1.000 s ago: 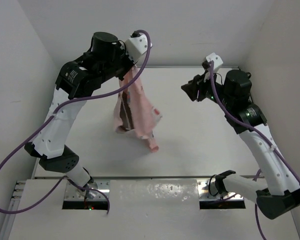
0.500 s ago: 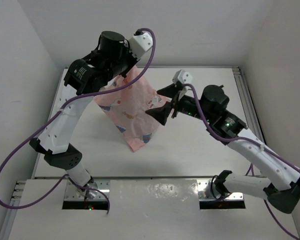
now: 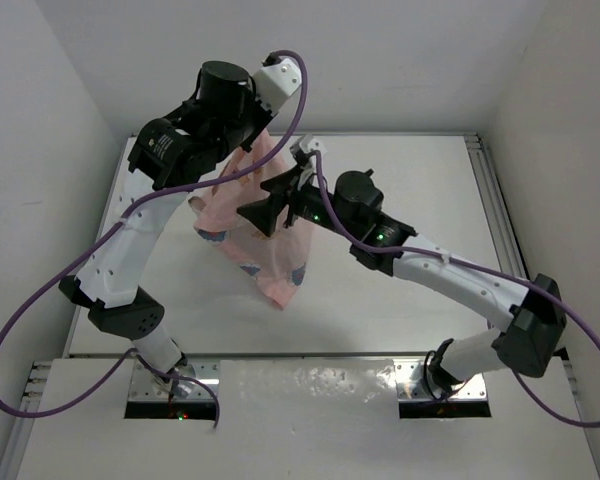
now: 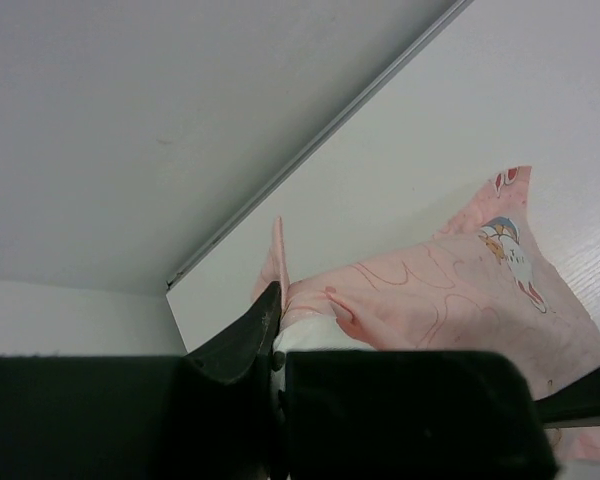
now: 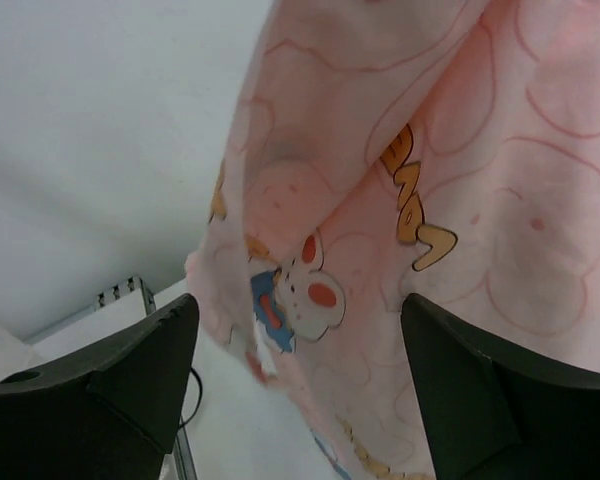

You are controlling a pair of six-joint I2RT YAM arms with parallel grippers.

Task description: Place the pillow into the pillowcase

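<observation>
The pale-pink pillowcase (image 3: 272, 250) with rabbit prints hangs in the air from my left gripper (image 3: 253, 143), its lower corner near the tabletop. In the left wrist view my left gripper (image 4: 277, 335) is shut on the case's top edge, and the cloth (image 4: 450, 290) drapes away below. My right gripper (image 3: 269, 204) is open right against the hanging case, near its upper part. In the right wrist view its fingers (image 5: 130, 375) stand wide apart, with the cloth's edge (image 5: 300, 290) hanging between them. The olive-grey pillow is not in view.
The white tabletop (image 3: 410, 180) is walled at the back and on both sides. A metal rail (image 3: 310, 385) with the arm bases runs along the near edge. Purple cables loop off both arms.
My right arm has swung far left across the table, and its open gripper now meets the hanging pillowcase. My left gripper has barely moved, and the case still hangs from it.
</observation>
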